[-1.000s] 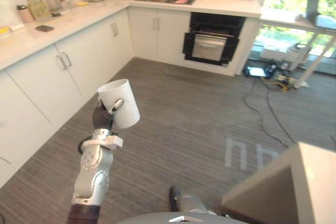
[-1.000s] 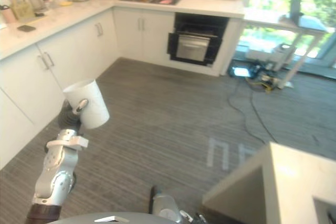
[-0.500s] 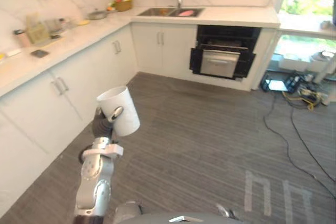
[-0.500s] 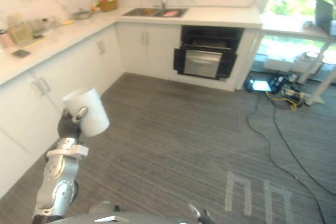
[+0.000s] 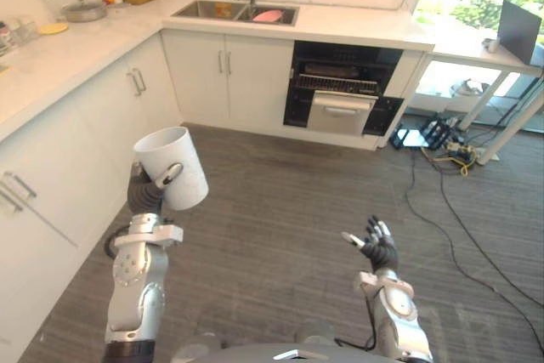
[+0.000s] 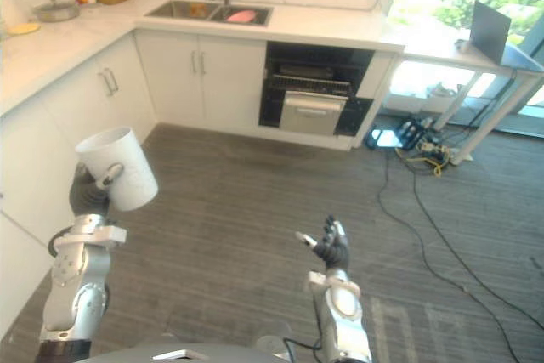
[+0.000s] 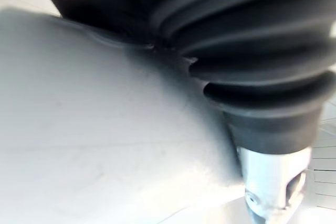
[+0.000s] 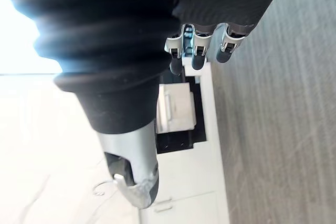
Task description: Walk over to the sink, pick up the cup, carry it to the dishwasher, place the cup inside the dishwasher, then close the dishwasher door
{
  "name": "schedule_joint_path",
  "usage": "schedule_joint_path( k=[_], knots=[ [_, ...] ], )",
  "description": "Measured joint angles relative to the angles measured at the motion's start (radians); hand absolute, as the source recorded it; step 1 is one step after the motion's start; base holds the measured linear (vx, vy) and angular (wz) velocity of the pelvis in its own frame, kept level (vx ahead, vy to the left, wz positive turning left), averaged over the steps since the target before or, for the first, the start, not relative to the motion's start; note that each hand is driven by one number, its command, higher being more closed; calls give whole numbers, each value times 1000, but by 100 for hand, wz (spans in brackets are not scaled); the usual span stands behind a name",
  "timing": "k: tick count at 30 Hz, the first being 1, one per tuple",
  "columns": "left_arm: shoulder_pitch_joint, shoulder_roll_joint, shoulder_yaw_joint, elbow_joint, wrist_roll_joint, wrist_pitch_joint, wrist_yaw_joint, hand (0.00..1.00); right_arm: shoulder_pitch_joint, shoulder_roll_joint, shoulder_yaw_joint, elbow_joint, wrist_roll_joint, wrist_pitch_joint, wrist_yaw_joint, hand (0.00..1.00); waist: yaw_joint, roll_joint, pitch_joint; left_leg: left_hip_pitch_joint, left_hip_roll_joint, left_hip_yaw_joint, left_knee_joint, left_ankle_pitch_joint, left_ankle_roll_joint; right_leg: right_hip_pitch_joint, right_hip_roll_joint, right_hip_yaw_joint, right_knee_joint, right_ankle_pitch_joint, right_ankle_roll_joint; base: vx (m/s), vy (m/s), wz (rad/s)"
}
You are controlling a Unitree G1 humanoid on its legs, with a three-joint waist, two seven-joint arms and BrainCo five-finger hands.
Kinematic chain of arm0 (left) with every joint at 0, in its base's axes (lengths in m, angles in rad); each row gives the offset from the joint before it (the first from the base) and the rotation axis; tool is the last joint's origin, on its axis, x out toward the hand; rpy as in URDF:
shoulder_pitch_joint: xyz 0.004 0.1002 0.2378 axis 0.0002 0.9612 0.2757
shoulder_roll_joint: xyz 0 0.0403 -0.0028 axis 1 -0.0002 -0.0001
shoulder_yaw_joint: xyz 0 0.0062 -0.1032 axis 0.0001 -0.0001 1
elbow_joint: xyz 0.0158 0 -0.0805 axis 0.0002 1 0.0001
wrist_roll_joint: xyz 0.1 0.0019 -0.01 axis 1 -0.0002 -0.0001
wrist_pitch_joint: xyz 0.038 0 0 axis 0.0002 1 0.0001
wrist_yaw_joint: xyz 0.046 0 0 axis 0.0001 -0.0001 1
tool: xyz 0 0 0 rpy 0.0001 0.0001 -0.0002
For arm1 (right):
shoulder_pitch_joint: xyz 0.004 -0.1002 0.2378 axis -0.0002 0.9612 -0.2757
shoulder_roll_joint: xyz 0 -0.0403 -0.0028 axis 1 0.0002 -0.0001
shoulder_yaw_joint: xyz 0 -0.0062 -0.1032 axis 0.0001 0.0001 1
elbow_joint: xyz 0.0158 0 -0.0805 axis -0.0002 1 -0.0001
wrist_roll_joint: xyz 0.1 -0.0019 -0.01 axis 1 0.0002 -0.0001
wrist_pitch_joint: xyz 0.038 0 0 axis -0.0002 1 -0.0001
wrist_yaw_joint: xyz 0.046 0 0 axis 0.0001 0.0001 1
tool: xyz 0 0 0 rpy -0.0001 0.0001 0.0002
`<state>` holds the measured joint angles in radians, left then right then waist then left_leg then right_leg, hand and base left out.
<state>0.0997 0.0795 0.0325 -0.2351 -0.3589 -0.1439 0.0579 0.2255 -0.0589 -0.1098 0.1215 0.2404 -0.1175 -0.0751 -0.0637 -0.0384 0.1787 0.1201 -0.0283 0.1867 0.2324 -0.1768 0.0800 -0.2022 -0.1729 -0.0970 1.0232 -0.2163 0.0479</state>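
Left hand [image 5: 146,195] grips the tilted white cup [image 5: 189,179], right hand [image 5: 378,248] spread open; the far sink [image 5: 204,9] holds something pink [image 5: 268,15].

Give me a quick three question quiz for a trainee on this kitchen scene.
1. True or false: the white cup is in the right hand.
2. Where is the dishwasher? A) under the counter, next to the sink cabinet; B) on top of the counter; C) behind the robot.
3. Fill in: the right hand's fingers are ____.
Key: 1 false, the left hand holds it; 2 A; 3 open.
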Motion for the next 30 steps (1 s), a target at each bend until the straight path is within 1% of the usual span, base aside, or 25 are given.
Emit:
schedule_joint_path(
  k=[2, 4, 5, 6, 7, 8, 9, 11, 12, 13, 14, 15, 16, 17, 18, 20, 21, 23, 24, 25, 26, 27, 28, 29, 30],
  knots=[
    [-11, 2, -7, -1, 4, 0, -1, 100, 40, 28, -1, -63, 21, -17, 26, 0, -14, -1, 3, 24, 4, -24, -10, -27, -3, -69, 54, -28, -207, -5, 0, 475, 104, 35],
    [3, 29, -20, -19, 11, -2, -20, 100, 118, 57, -10, -154, 78, -45, 80, 0, -17, -14, 3, 79, 5, -20, -30, -64, -28, -69, 118, -100, -726, 136, 13, 535, 55, 22],
    [11, 39, -24, -28, 12, -3, -22, 100, 135, 59, -9, -173, 88, -59, 95, 0, -17, -24, 7, 101, -1, -16, -31, -84, -35, -65, 125, -121, -814, 175, 19, 606, 8, 1],
    [29, 43, -31, -36, 11, -6, -28, 100, 164, 50, -5, -198, 110, -89, 129, 0, -17, -34, 7, 166, -12, -15, -36, -129, -48, -64, 127, -147, -840, 196, -1, 515, -7, 12],
    [57, 37, -36, -62, 11, -7, -29, 100, 181, 34, 5, -226, 121, -108, 153, 0, -22, -36, -1, 235, -20, -24, -41, -178, -59, -54, 130, -141, -805, 209, -56, 804, 0, 15],
    [70, 27, -41, -73, 11, -10, -30, 100, 181, 22, 10, -238, 126, -116, 161, 0, -24, -20, -6, 258, -11, -26, -41, -200, -62, -61, 138, -133, -759, 256, -107, 709, 9, 18],
    [87, 2, -66, -88, 11, -16, -36, 100, 180, 7, 22, -278, 127, -119, 165, 0, -21, 18, -46, 258, 19, -29, 8, -229, -54, -106, 152, -141, -645, 269, -129, 820, -31, 20],
    [85, -8, -86, -89, 11, -13, -46, 100, 149, 13, 31, -286, 128, -107, 159, 0, -27, 40, -51, 178, 52, -44, 214, -228, -49, -121, 145, -165, -562, 181, -159, 581, -79, 30],
    [80, -18, -105, -89, 11, -8, -52, 100, 140, 13, 31, -306, 126, -94, 153, 0, -30, 59, -39, 116, 83, -52, 397, -188, -80, -96, 146, -182, -527, 126, -158, 633, -112, 38],
    [84, -35, -120, -90, 11, -8, -57, 100, 138, 8, 31, -327, 123, -93, 149, 0, -23, 80, -24, 24, 130, -60, 648, -32, -152, -36, 165, -179, -492, 54, -147, 754, -112, 22],
    [104, -55, -123, -92, 11, -10, -61, 100, 147, 7, 40, -363, 123, -95, 149, 0, -3, 96, -17, -96, 180, -82, 902, 127, -183, 24, 196, -162, -478, 0, -145, 749, -95, 1],
    [112, -58, -122, -94, 11, -10, -58, 100, 145, 5, 38, -378, 124, -95, 149, 0, 6, 110, -11, -165, 198, -100, 1023, 125, -179, 59, 209, -161, -477, -31, -155, 606, -37, -22],
    [127, -56, -115, -93, 11, -10, -53, 100, 132, -3, 31, -377, 125, -100, 151, 0, 18, 112, 7, -292, 204, -122, 1180, 108, -150, 132, 213, -157, -477, -79, -153, 576, -28, -39],
    [144, -49, -108, -88, 10, -11, -43, 100, 129, -9, 31, -361, 126, -99, 152, 0, 41, 98, 8, -388, 205, -101, 1177, 76, -118, 195, 204, -137, -480, -110, -142, 568, -24, -50],
    [153, -48, -105, -87, 9, -14, -43, 100, 124, -12, 32, -354, 126, -99, 152, 0, 57, 93, 8, -427, 209, -82, 1131, 58, -112, 224, 198, -121, -484, -119, -143, 578, -12, -75],
    [192, -52, -100, -91, 9, -28, -41, 100, 108, -38, 53, -345, 127, -99, 151, 0, 94, 90, 8, -470, 230, -14, 763, 22, -119, 332, 194, -48, -545, -144, -114, 615, 63, -88],
    [208, -54, -97, -97, 9, -34, -41, 100, 101, -49, 68, -345, 127, -100, 151, 0, 96, 88, 8, -456, 226, -4, 625, 22, -122, 356, 192, -25, -563, -148, -107, 622, 159, -103],
    [278, -69, -66, -149, 9, -63, -38, 100, 83, -62, 116, -349, 127, -104, 158, 0, 99, 79, 1, -357, 205, -31, 62, 83, -128, 401, 170, 47, -579, -191, -75, 722, 308, -128],
    [284, -72, -54, -167, 9, -85, -39, 100, 89, -59, 116, -343, 129, -104, 164, 0, 97, 75, -2, -355, 213, -49, -46, 95, -142, 422, 159, 74, -577, -242, -63, 711, 381, -91],
    [280, -74, -54, -167, 9, -88, -38, 100, 96, -59, 113, -335, 131, -100, 167, 0, 89, 80, -5, -361, 224, -44, -72, 106, -143, 435, 156, 78, -574, -258, -51, 601, 365, -47],
    [269, -68, -52, -157, 8, -89, -38, 100, 115, -52, 100, -306, 150, -96, 181, 0, 85, 48, -16, -358, 218, 22, -33, 236, -155, 480, 116, 87, -577, -287, -20, 491, 320, 0],
    [255, -69, -55, -141, 8, -89, -37, 100, 129, -43, 86, -283, 155, -97, 196, 0, 73, 30, -39, -366, 208, 48, 16, 302, -113, 503, 84, 86, -582, -286, 1, 504, 317, 18],
    [239, -73, -54, -135, 7, -89, -37, 100, 126, -45, 77, -268, 157, -98, 203, 0, 58, 36, -46, -386, 214, 43, 85, 337, -106, 525, 76, 82, -582, -277, 18, 655, 393, 51],
    [206, -71, -38, -123, 7, -86, -39, 100, 102, -44, 67, -223, 159, -98, 206, 0, 38, 21, -40, -449, 222, 20, 278, 261, -97, 555, 70, 88, -580, -253, 36, 576, 426, 33],
    [152, -58, -15, -99, -5, -74, -39, 100, 72, -36, 66, -161, 164, -92, 203, 0, 65, 8, -49, -543, 185, -16, 394, 162, -126, 570, 49, 108, -548, -216, 54, 606, 523, 11]
  ],
)
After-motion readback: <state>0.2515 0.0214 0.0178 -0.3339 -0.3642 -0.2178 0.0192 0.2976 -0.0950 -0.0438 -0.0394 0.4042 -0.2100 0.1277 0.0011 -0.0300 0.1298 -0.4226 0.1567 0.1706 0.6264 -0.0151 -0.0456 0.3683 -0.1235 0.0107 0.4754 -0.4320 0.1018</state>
